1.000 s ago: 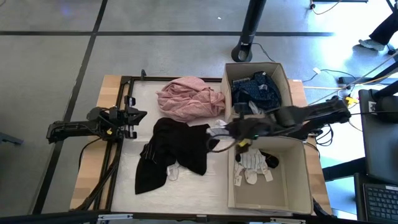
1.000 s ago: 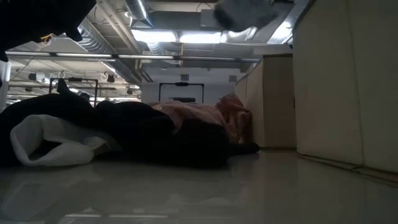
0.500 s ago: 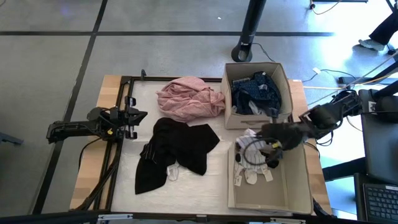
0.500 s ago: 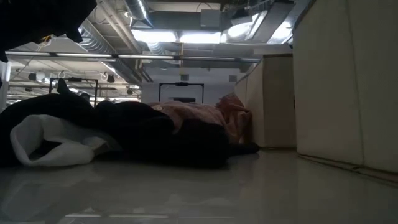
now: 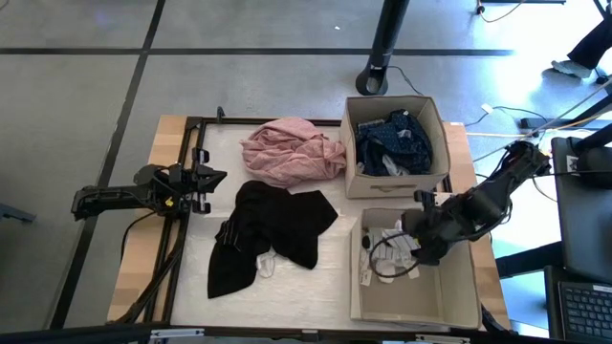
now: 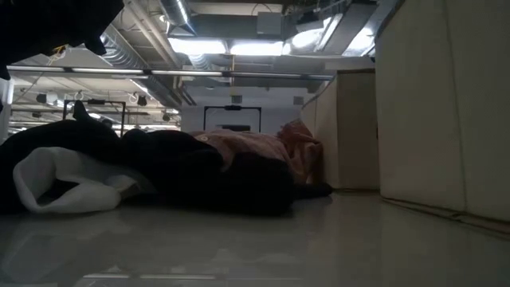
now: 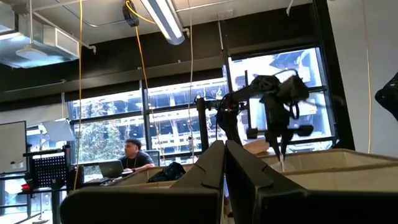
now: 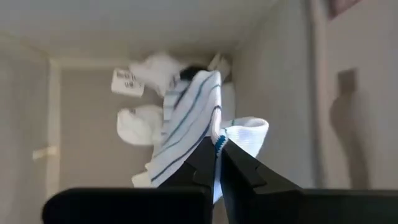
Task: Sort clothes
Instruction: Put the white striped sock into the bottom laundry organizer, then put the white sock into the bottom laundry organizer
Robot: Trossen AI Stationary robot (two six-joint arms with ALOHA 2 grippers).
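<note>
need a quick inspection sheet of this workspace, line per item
surface: white table top, wooden edges
job's things: pink garment and black garment on the table; navy piece in far box; white socks in near box
clutter: nothing seen
grippers: right claw over near box, shut on striped white piece; left claw parked at the table's left edge, shut
cables: loose cables on floor
surroundings: seated person beyond table

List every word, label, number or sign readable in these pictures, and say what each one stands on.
No text can be read.
White tag among the socks in the near box: dark print, too blurred to read.
The same tag from above: too small to read.
Striped sock held in the right gripper: stripes only, no lettering.
Whiteboard in the room: no writing shows.
</note>
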